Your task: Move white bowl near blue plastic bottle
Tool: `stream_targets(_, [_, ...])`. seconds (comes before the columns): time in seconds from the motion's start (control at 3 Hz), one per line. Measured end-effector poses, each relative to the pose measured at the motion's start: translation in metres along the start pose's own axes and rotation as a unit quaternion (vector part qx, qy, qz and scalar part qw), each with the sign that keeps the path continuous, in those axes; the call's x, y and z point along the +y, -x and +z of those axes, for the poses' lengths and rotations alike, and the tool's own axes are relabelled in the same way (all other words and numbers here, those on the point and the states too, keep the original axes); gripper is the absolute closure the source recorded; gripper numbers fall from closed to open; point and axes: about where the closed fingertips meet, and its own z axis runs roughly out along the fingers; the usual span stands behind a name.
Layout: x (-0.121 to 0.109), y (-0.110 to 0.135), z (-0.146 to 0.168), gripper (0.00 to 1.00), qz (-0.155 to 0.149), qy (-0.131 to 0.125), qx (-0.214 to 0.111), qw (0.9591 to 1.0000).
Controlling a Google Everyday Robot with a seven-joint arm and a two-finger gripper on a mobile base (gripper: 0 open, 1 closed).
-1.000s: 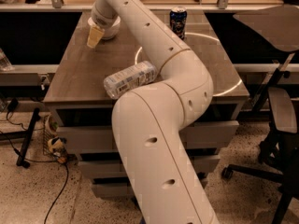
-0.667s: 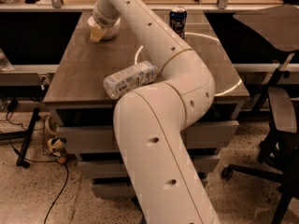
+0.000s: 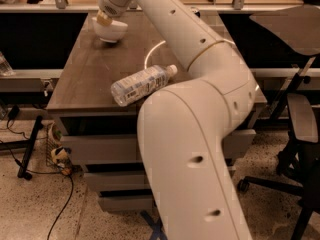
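The pincer (image 3: 104, 18) sits at the far left corner of the bench (image 3: 82, 81), at about 11 o'clock on its top, closed on the rim of the white bowl (image 3: 113, 32). It is clenched on the bowl. The bowl is tilted and lifted off the brown bench surface.

The blue plastic bottle (image 3: 141, 84) lies on its side near the front edge, at about 6 o'clock, with its white cap pointing toward 2 o'clock. It is well apart from the bowl.

The robot's own white arm (image 3: 200, 134) crosses the bench from the pincer down toward 4 o'clock. Its thick elbow covers most of the right half of the top and sits just beside the bottle's cap end.

Drawers (image 3: 100, 149) sit under the bench. A black office chair (image 3: 300, 129) stands at 3 o'clock, and dark cables (image 3: 64, 204) trail on the speckled floor at 8 o'clock.
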Motion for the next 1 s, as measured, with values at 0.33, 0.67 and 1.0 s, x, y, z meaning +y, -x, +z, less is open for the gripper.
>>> stream_targets(0.33, [0.015,0.006,-0.020,1.00,-0.013,0.004,-0.002,0.9999])
stream_targets(0.67, [0.041,0.003,-0.045,0.97,-0.028,0.015,0.004,0.9995])
stream_targets(1.0, [0.061,0.003,-0.054,0.74,-0.042,0.042,0.003,0.9982])
